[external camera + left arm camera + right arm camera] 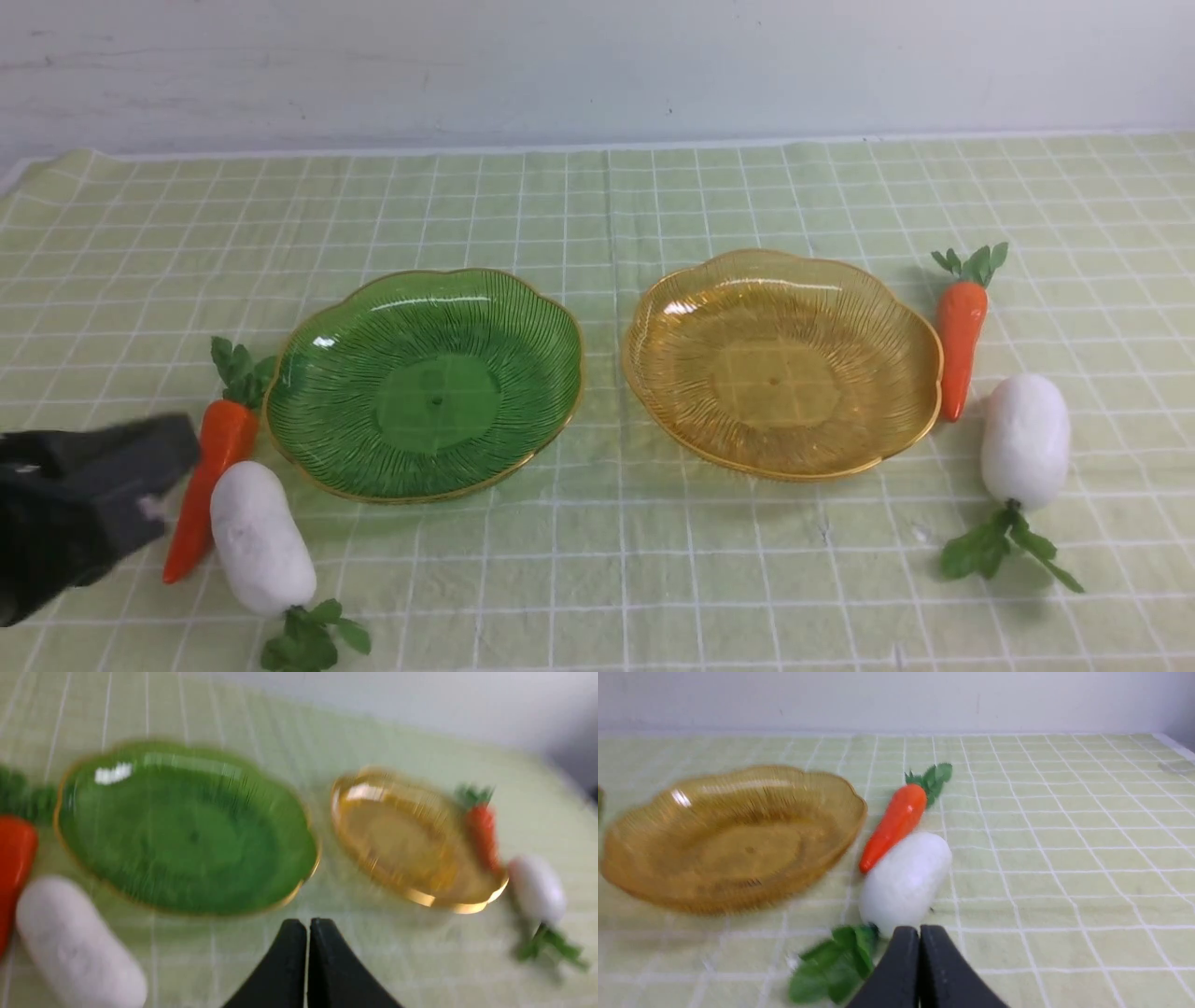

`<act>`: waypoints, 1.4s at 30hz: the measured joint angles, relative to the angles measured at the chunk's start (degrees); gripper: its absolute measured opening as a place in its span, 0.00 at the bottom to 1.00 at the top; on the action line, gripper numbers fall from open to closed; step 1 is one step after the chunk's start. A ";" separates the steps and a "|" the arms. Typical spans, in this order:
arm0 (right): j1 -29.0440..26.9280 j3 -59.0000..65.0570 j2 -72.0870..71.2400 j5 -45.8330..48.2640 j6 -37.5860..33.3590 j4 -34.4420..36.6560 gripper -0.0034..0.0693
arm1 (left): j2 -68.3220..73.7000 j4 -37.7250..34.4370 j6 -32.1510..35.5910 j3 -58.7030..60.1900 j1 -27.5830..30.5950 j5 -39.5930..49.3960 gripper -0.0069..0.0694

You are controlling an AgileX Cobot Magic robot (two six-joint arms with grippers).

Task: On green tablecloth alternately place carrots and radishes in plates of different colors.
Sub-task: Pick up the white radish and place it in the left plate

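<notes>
Your left hand is clenched, fingers pressed together with nothing between them. It hangs well above the green tablecloth that covers the surface. The left carrot lies just beside the fingertips, with the left radish right alongside it on the far side from the hand. The green plate sits just past the pair. Your right hand is clenched too and grasps nothing. The right radish lies directly ahead of its fingertips, leaves pointing back toward the hand. The right carrot lies just beyond the radish, hard against the rim of the amber plate, which sits off toward your left hand. All four vegetables lie on the cloth, outside the plates.
</notes>
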 joint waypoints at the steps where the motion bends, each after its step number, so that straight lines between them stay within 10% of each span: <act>1: 0.00 0.00 0.00 -2.97 1.94 4.60 0.03 | 5.68 3.84 -1.48 -1.07 0.00 2.50 0.08; 10: 0.00 0.00 0.00 -16.94 7.53 27.04 0.03 | 28.52 16.41 -8.54 -7.16 0.00 7.28 0.08; 16: 1.07 -6.52 2.56 -4.49 5.20 26.80 0.03 | 33.36 18.10 -8.56 -7.96 0.00 6.26 0.17; 30: 1.89 -36.15 37.82 28.73 -14.08 21.94 0.03 | 43.23 23.55 -15.97 -8.12 0.00 -5.07 0.96; 37: 1.89 -37.19 47.60 30.20 -15.57 22.46 0.03 | 48.93 23.72 -17.87 -8.41 0.00 -6.99 0.95; 42: 1.89 -38.85 54.46 32.47 -14.79 21.47 0.03 | 52.31 23.78 -17.87 -8.43 0.00 -6.87 0.68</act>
